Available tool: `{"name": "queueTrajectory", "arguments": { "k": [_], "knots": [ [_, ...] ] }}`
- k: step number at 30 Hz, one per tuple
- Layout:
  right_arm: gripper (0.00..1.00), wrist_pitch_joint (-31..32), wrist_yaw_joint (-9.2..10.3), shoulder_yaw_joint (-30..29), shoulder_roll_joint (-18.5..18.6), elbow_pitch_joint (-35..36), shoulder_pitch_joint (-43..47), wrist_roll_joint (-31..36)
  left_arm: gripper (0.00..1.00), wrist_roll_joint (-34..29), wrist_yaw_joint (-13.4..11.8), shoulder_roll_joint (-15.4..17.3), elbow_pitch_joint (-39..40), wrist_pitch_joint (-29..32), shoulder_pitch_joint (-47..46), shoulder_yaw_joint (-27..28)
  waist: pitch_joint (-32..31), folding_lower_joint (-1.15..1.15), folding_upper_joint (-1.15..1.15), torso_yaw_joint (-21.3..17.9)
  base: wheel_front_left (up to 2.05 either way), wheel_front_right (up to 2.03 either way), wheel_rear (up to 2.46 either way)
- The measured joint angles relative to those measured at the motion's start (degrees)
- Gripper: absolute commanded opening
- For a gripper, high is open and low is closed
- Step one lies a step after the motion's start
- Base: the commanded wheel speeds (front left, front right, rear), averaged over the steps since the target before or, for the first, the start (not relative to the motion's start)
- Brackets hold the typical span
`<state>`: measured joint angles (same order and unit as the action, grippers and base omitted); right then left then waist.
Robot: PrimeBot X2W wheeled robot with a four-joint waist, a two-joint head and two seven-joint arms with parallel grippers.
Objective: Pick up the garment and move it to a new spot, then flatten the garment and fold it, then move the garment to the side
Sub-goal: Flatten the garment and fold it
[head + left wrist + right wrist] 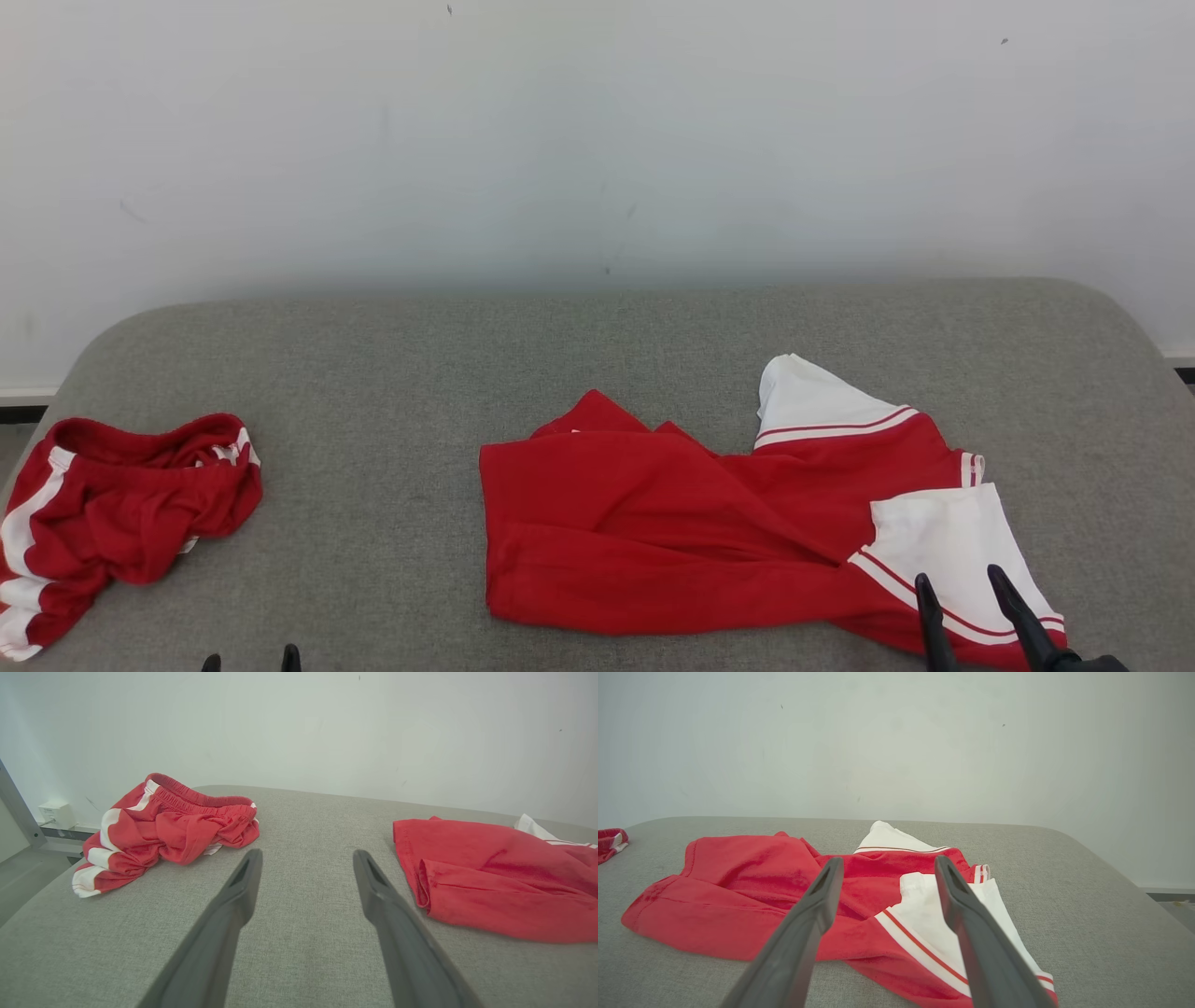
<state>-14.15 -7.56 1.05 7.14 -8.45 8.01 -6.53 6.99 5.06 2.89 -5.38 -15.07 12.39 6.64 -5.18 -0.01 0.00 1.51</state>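
**A:** What's biggest in front of the robot?

**B:** A pale wall (pixel 597 140) at the back. Below it is a grey padded surface (pixel 392 373) with rounded corners.

**A:** And the clothing?

**B:** A red shirt (pixel 653 523) with white sleeves lies crumpled right of the middle, toward the near edge. One sleeve points at the wall and the other is spread at the near right corner. A pair of red shorts (pixel 131 504) with white side stripes sits bunched at the left edge, well apart from the shirt.

**A:** The right claw?

**B:** The right claw (pixel 960 577) is released, its two dark fingers spread wide over the near white sleeve. It grasps nothing. The tips do not touch the cloth.

**A:** The left one?

**B:** The left claw (pixel 306 854) is released too, and empty. It is above bare surface, with the shorts off to its left and the shirt's red hem to its right.

**A:** Anything smaller?

**B:** A white box (pixel 57 813) low on the wall, beyond the shorts.
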Motion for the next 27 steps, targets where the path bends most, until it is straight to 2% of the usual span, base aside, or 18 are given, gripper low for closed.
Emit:
{"name": "queueTrajectory", "arguments": {
  "k": [27],
  "knots": [
    [1.00,-0.25,0.00,0.02,-0.97,-0.87,-1.17,-1.45,1.00,-0.12,0.55,0.00,-0.63,0.00,-0.71,-1.45,1.25,0.01,0.01,-0.43,0.00,0.00,0.00]
  ]
}}
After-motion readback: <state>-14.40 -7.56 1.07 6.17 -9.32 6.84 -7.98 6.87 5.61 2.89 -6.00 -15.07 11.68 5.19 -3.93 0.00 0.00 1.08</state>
